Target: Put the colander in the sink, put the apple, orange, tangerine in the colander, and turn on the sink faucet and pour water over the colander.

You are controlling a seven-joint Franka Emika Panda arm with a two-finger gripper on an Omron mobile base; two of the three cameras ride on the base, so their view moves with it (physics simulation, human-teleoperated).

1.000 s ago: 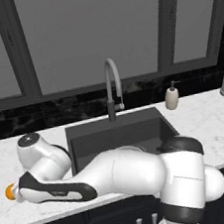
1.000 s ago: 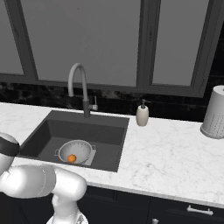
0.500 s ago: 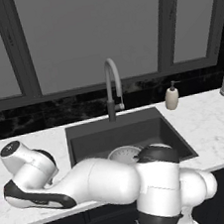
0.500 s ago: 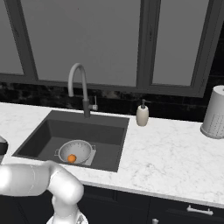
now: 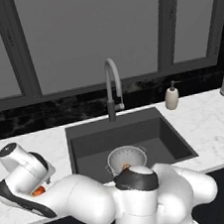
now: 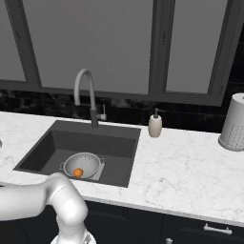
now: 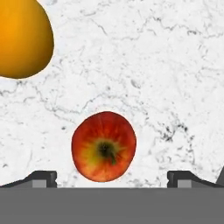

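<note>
Seen from the hand, the red apple (image 7: 104,145) lies on the white marble counter (image 7: 166,65), centred between my two dark fingertips (image 7: 41,178). My gripper (image 7: 113,180) is open, just above the apple and not touching it. The yellow-orange orange (image 7: 21,37) rests at the upper left of that view. From the left base camera, my hand sits low over the left counter with the apple (image 5: 38,191) peeking out under it. The colander (image 6: 82,164) stands in the dark sink (image 6: 114,143) with the tangerine (image 6: 78,172) inside. The faucet (image 6: 86,95) arches over the basin, no stream showing.
A soap dispenser (image 6: 155,125) stands behind the sink's right corner. A white perforated canister (image 6: 233,121) is at the far right of the counter. My bent arm (image 5: 96,201) lies along the counter's front edge. Dark window panes rise behind the backsplash.
My arm has folded further left and my hand has tipped down over the apple. The colander, hidden by the arm a second ago in the left base view, now shows.
</note>
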